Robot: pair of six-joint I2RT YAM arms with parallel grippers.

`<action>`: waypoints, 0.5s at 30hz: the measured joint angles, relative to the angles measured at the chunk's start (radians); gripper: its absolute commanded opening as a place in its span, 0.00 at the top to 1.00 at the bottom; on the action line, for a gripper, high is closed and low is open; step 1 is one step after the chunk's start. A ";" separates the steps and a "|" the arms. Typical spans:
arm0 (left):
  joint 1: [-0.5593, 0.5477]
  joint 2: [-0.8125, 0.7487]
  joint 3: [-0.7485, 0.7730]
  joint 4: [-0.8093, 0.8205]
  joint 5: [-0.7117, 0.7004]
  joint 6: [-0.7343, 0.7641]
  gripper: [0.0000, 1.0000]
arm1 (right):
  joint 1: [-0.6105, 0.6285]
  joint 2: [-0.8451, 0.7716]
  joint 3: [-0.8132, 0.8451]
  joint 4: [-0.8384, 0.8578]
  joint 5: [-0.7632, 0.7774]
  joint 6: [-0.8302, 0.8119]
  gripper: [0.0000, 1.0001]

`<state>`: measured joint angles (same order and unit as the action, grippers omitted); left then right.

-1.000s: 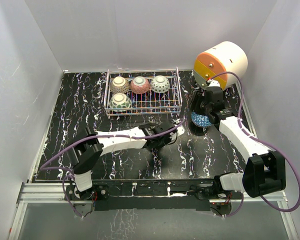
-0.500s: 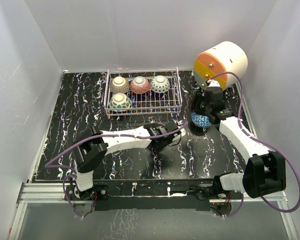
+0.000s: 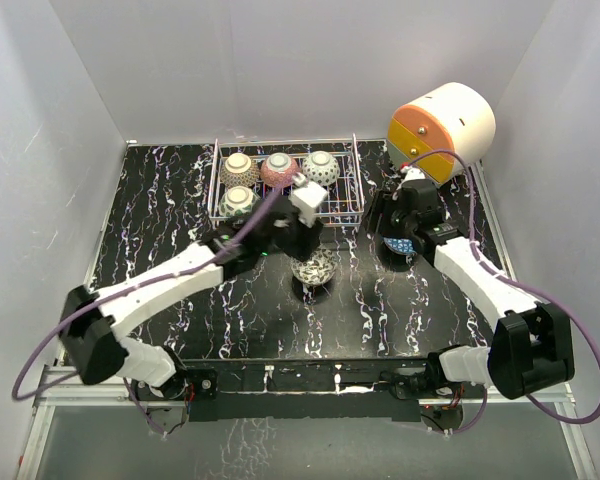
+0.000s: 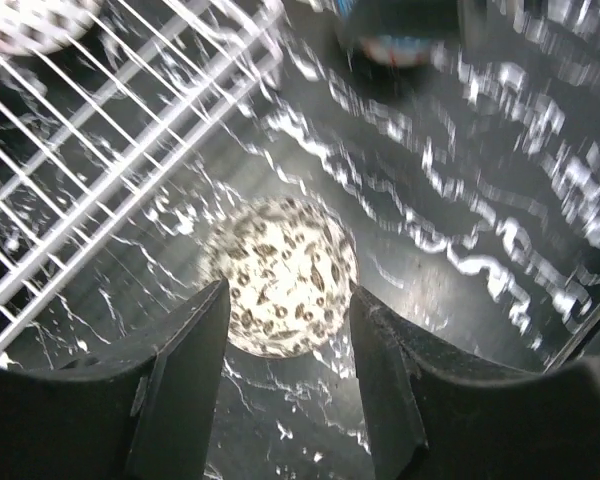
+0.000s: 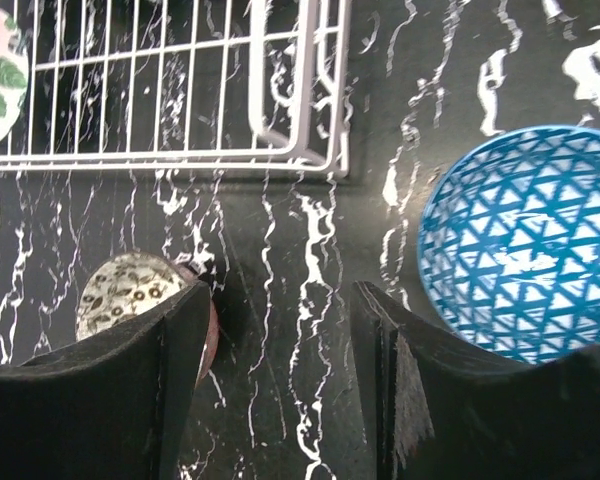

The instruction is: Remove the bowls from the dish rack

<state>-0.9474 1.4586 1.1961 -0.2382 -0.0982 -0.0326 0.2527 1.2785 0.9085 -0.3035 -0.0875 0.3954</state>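
Dish rack (image 3: 336, 208) holds 4 bowls (image 3: 239, 164); 2 more rest on the table (image 3: 180, 225).

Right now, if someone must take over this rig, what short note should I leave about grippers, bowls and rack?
Left gripper: open, empty, above a grey-patterned bowl on the table in front of the dish rack.
Right gripper: open, empty, beside the blue-lined bowl on the table.
Done: two bowls out.
To do: four bowls in the rack.
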 measured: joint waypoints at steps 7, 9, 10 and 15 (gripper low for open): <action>0.318 -0.240 -0.164 0.188 0.154 -0.214 0.44 | 0.104 0.012 -0.023 0.001 -0.008 0.017 0.37; 0.419 -0.253 -0.203 0.210 0.199 -0.285 0.44 | 0.143 0.042 -0.023 0.012 -0.005 0.026 0.37; 0.473 -0.249 -0.221 0.217 0.224 -0.321 0.44 | 0.163 0.063 -0.023 0.020 -0.002 0.029 0.37; 0.682 -0.217 -0.343 0.272 0.325 -0.480 0.42 | 0.249 0.170 -0.023 0.044 0.013 0.047 0.40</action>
<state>-0.2657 1.2415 0.8536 0.0334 0.2272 -0.5125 0.5018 1.4483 0.8860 -0.2592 -0.0742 0.4423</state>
